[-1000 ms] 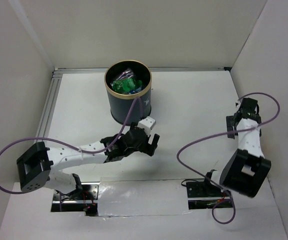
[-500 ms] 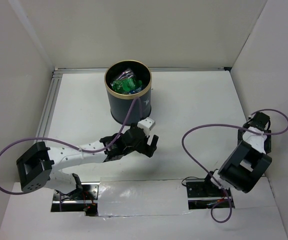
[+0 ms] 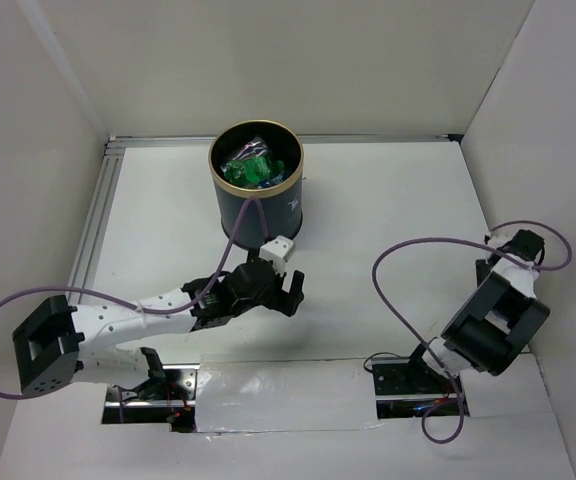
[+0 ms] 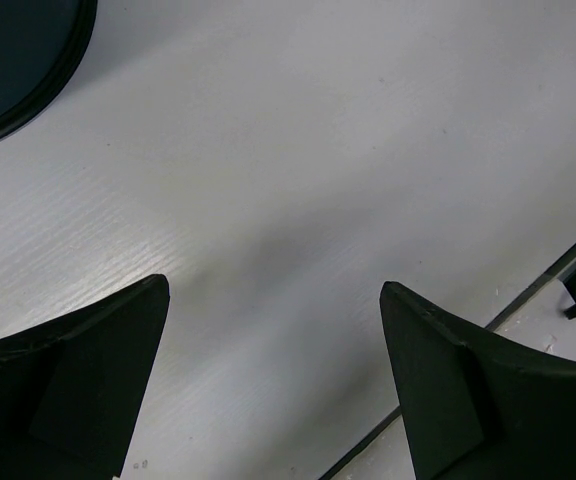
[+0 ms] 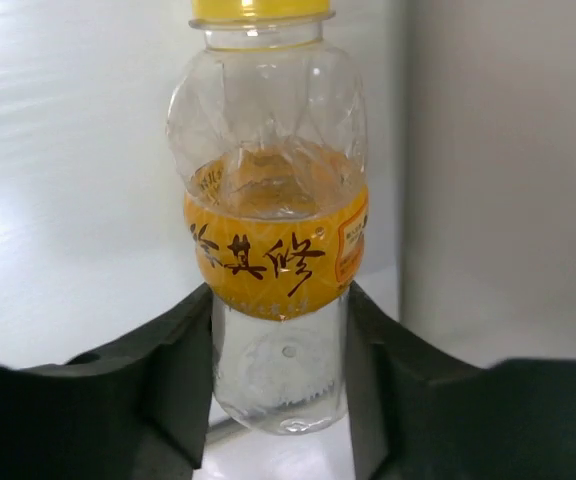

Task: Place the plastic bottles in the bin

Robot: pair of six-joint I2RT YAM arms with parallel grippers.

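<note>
I am gripping a yellow-capped bottle (image 5: 276, 200) with my right pincer (image 5: 280, 300). One dark finger (image 5: 183, 370) is pressing against each side of its clear lower body, just below the orange label with dark characters. The cap is pointing away from my wrist. Behind the bottle, the white counter (image 5: 68, 150) is showing on the left and a pale wall (image 5: 508, 180) on the right. From above, this arm is sitting folded at the right edge of the counter, close to the side wall and well apart from the bin (image 3: 258, 205). I cannot make out the bottle in that view.

I am holding my left pincer (image 4: 275, 290) open, its two dark fingers spread wide above the counter. From above, it is reaching out just in front of the bin, apart from it, and the bin's dark base is showing in the top left corner of my left wrist view.

The bin is standing upright toward the back of the counter, left of centre. Crushed bottles (image 3: 253, 165) are lying heaped inside it below the gold rim, green ones among clear ones. A purple cable (image 3: 243, 225) is crossing in front of the bin's wall.
</note>
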